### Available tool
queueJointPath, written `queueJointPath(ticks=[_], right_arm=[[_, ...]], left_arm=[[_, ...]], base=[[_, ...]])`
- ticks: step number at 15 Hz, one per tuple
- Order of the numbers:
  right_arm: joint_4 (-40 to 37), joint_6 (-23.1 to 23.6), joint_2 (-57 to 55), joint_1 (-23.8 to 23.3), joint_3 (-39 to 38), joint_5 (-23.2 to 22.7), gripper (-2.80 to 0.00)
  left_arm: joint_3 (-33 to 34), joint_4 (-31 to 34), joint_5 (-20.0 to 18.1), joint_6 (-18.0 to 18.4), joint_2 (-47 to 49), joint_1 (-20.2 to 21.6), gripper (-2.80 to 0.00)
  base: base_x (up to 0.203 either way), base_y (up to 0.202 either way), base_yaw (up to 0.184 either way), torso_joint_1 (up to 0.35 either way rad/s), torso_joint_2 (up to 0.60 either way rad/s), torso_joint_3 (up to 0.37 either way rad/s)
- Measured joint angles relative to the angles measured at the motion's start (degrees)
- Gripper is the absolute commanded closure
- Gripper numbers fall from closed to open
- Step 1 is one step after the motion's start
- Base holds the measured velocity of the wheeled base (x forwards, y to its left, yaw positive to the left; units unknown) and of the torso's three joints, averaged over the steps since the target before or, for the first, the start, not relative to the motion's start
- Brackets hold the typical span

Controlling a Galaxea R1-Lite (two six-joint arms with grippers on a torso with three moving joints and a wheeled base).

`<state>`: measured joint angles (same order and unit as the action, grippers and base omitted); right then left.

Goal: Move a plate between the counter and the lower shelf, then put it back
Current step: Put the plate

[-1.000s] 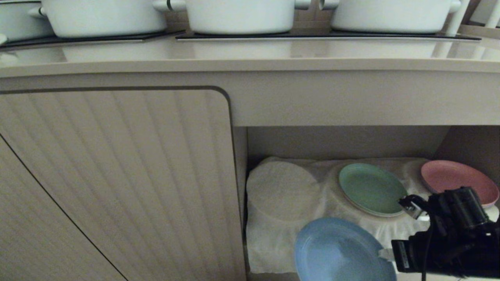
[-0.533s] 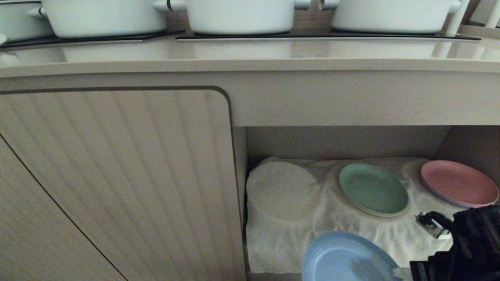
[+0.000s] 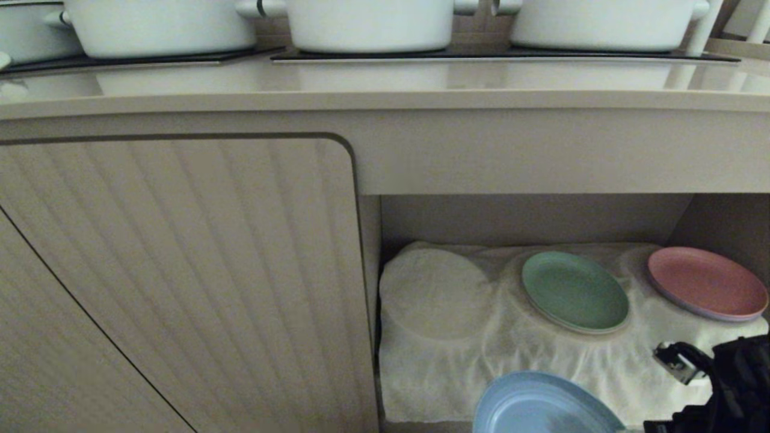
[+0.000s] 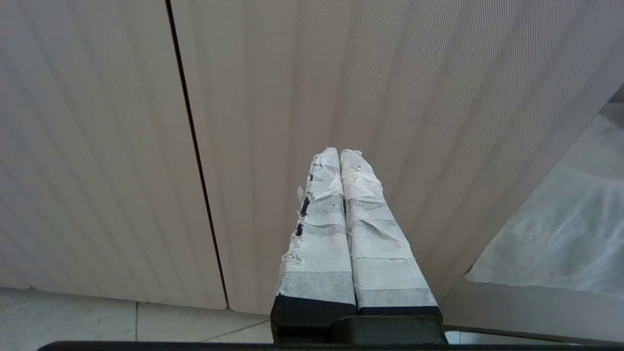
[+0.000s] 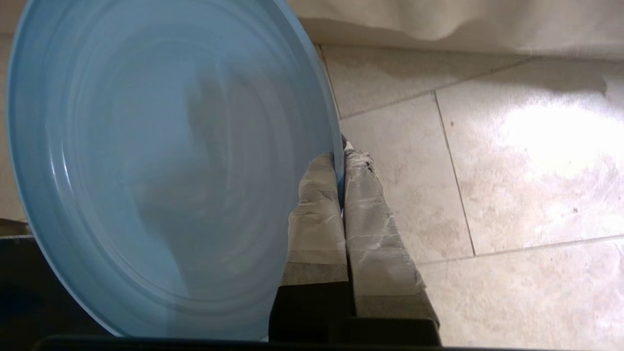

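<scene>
The right gripper is pinched tight on the rim of the blue plate. One finger sits on each side of the edge. In the head view the plate is low, out past the front of the lower shelf, and the right wrist view shows the tiled floor under it. It is not resting on anything, so the grip alone carries it.

The left gripper has its two fingers pressed together and holds nothing. It points at the ribbed cabinet door and is not helping.

The green plate and the pink plate lie on the white cloth in the shelf.

The job now looks like carrying the plate up to the worktop. To do it well, the pinch should stay firm, since only a small bit of rim is held and the plate could swing or slip. The plate should come out far enough to miss the thick front edge of the worktop before it goes up. It should be lifted slowly and kept level. On top, the white pots stand at the back, so the bare strip in front of them looks like the best place to set it down.
</scene>
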<state>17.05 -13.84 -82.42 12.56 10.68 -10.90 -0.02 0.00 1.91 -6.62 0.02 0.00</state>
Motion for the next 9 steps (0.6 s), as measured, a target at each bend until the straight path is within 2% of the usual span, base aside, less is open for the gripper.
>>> queueJointPath(ticks=[9], right_arm=[[0.0,0.0,3.8,-0.1,-3.9,0.1,0.0]], left_arm=[[0.0,0.0,0.0,0.0,0.0,0.0,0.0]], base=[[0.0,0.0,0.0,0.0,0.0,0.0]])
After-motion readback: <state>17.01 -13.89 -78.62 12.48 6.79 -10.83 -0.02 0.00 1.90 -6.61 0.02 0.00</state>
